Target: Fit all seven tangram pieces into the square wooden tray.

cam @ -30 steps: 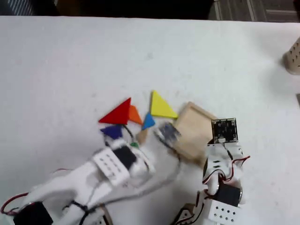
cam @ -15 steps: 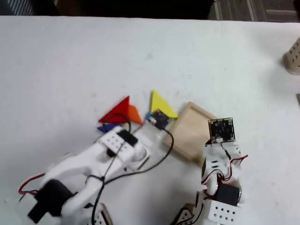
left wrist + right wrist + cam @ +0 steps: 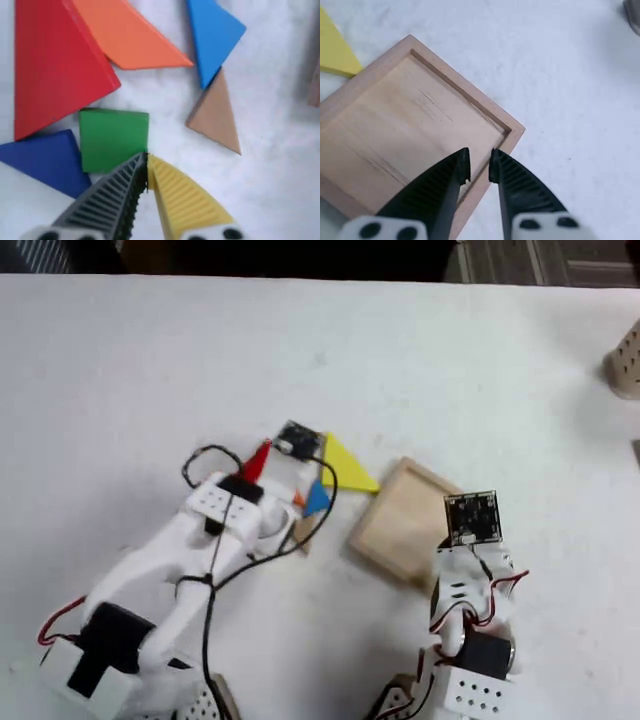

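1. Tray (image 3: pixel 400 520) sits on the bench (image 3: pixel 450 370), right of the pieces.
2. All seven pieces lie on the bench outside it: yellow triangle (image 3: pixel 345 465) just beside its far-left edge; red triangle (image 3: pixel 50 65), orange piece (image 3: pixel 125 35), blue triangle (image 3: pixel 212 35), tan triangle (image 3: pixel 217 120), green square (image 3: pixel 112 140) and navy piece (image 3: pixel 47 160) cluster further left.
3. Left hand (image 3: pixel 146 167) is clenched on nothing, tips at the green square's corner.
4. Right hand (image 3: pixel 479 167) hovers over the tray's right rim, slightly parted, grasping nothing.

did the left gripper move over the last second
Yes. The left gripper swung away from the square wooden tray, toward the red triangular piece.
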You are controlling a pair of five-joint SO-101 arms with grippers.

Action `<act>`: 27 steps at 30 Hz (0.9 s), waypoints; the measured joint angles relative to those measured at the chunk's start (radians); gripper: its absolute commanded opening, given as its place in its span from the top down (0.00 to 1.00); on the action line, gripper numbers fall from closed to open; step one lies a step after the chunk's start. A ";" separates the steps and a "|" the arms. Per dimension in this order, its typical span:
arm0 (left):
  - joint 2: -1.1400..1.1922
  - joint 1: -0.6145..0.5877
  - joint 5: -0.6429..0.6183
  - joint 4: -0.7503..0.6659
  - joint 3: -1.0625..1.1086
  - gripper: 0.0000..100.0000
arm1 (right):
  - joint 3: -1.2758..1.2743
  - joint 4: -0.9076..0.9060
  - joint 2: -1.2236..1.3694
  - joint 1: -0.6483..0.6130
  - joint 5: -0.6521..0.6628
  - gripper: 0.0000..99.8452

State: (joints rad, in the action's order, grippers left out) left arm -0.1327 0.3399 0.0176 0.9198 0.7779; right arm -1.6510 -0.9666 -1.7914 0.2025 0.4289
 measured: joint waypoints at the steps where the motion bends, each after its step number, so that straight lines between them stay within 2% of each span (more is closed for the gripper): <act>1: -0.026 -0.018 0.000 0.000 0.000 0.98 | 0.000 0.000 0.000 0.002 0.000 0.93; 8: -0.284 -0.212 0.000 -0.097 0.123 0.98 | 0.035 -0.028 0.000 0.066 0.002 0.93; 12: -0.331 -0.267 -0.014 -0.115 0.137 0.98 | 0.129 -0.081 0.049 0.064 0.000 0.90; 16: -0.334 -0.379 -0.124 -0.115 0.137 0.98 | 0.284 -0.087 0.258 0.066 0.052 0.82; 19: -0.334 -0.448 -0.170 -0.133 0.137 0.98 | 0.420 -0.087 0.509 0.068 0.063 0.81; 24: -0.334 -0.465 -0.173 -0.241 0.164 0.97 | 0.537 -0.063 0.904 0.068 0.006 0.81; 27: -0.334 -0.465 -0.173 -0.296 0.186 0.91 | 0.552 -0.026 1.036 0.069 -0.038 0.81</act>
State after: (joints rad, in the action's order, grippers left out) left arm -0.4672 -0.1250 -0.1557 0.6237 0.9636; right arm -1.0986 -0.9927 -0.7557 0.2716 0.3905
